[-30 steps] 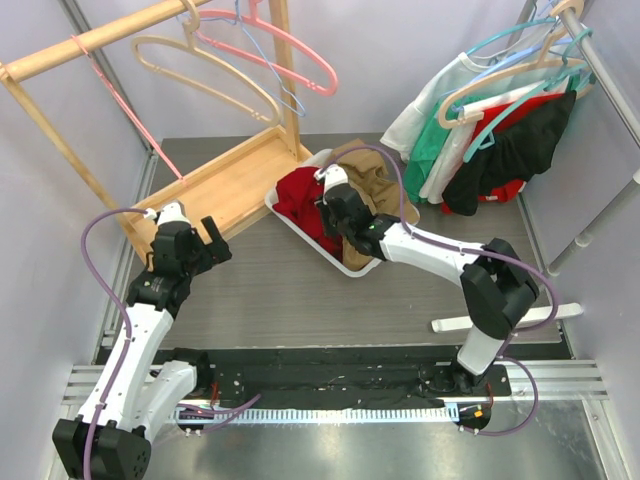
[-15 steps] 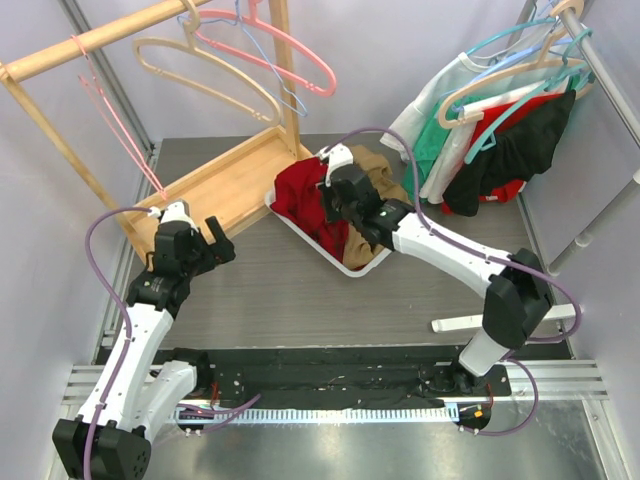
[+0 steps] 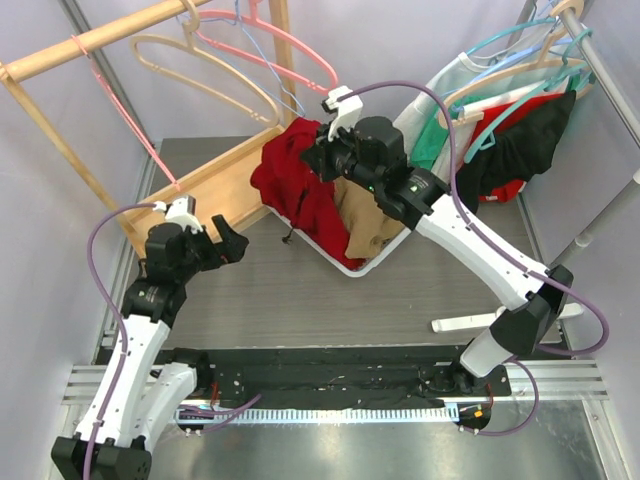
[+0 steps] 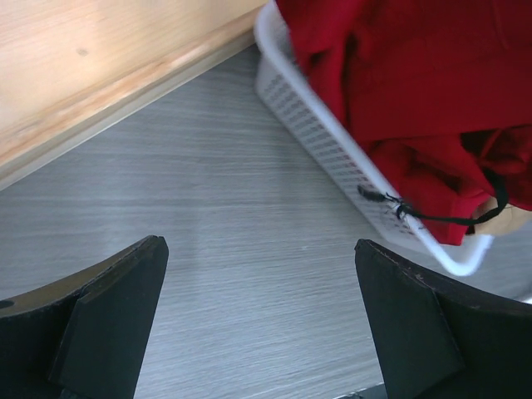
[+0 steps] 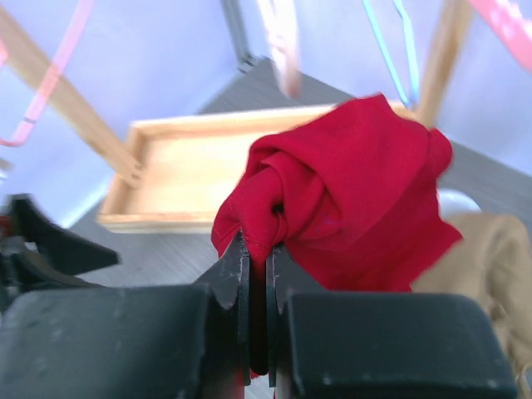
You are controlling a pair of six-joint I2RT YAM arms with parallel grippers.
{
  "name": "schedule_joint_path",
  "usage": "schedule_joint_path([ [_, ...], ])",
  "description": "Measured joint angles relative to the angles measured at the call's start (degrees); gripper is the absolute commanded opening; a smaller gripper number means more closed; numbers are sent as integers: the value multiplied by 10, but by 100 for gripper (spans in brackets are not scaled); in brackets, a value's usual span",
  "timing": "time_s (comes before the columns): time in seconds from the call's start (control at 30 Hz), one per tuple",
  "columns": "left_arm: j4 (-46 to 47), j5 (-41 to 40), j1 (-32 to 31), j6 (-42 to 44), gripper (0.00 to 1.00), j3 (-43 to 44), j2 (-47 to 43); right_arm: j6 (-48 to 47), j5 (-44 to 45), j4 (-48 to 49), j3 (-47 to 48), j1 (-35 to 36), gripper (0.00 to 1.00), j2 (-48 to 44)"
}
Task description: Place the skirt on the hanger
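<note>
The right gripper point(image 5: 258, 249) pinches a fold of the red skirt point(image 5: 349, 199), holding it up over the white basket point(image 4: 320, 137), while the left gripper point(image 4: 258, 245) hovers wide open and empty over the grey surface point(image 4: 208, 208).

No legible text, labels or numbers anywhere
</note>
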Motion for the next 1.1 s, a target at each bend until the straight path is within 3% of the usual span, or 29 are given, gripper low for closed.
schedule_joint_path([
  [0.3,38,73,0,0,100,0,-76,10,-111,12,85,0,1,-9],
  [0.57,58,103,0,-3,100,3,-115,31,-157,14,110,1,1,-34],
  [0.67,64,112,0,-3,100,9,-123,39,-164,10,74,1,1,-49],
  [0.83,66,120,0,-3,100,10,-137,63,-165,3,-66,1,1,-76],
  [1.0,75,133,0,-18,98,-6,-158,92,-130,-24,-196,3,1,-76],
  [1.1,88,152,0,-32,95,-33,-154,107,-104,-34,-223,3,2,-76],
])
